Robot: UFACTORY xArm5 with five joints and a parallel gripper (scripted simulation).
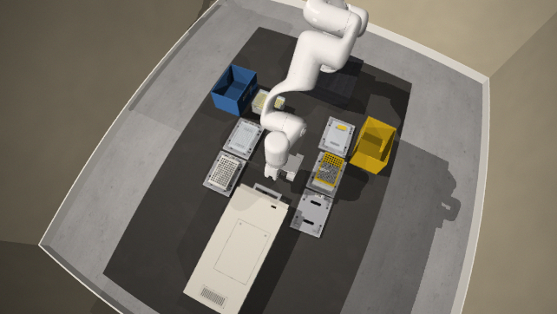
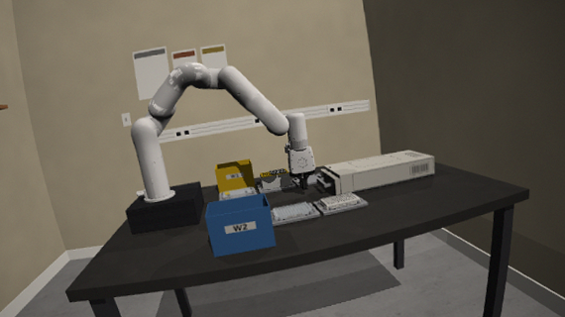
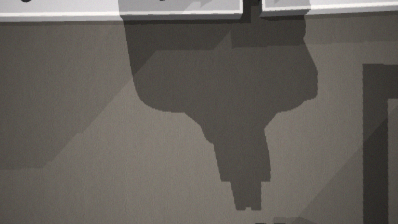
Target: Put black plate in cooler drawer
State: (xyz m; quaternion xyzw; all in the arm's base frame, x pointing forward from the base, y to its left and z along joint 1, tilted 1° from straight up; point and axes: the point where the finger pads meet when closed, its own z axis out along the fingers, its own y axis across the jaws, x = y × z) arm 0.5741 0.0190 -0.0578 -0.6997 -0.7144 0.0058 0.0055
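Observation:
The long cream cooler CD point(image 1: 243, 256) point(image 2: 387, 172) stands on the bench. Its drawer is shut against the body, with the handle point(image 1: 267, 189) at the front, and its lamp point(image 1: 273, 206) is dark. The black plate is not visible in any view. An empty grey nest point(image 1: 318, 215) with two dark slots lies beside the cooler's front; its label cannot be read. My gripper point(image 2: 304, 188) is shut with nothing in it, pointing down above the bench a little in front of the handle. The wrist view shows its shadow on the bench top.
A yellow bin point(image 1: 363, 147) point(image 2: 234, 182) and a blue bin point(image 1: 227, 97) point(image 2: 241, 240) stand nearer the arm's base. A yellow-and-grey plate point(image 1: 330, 171), a lidded white plate point(image 1: 336, 138), a clear plate point(image 1: 244, 136) and a white plate point(image 1: 224, 173) sit in nests on both sides.

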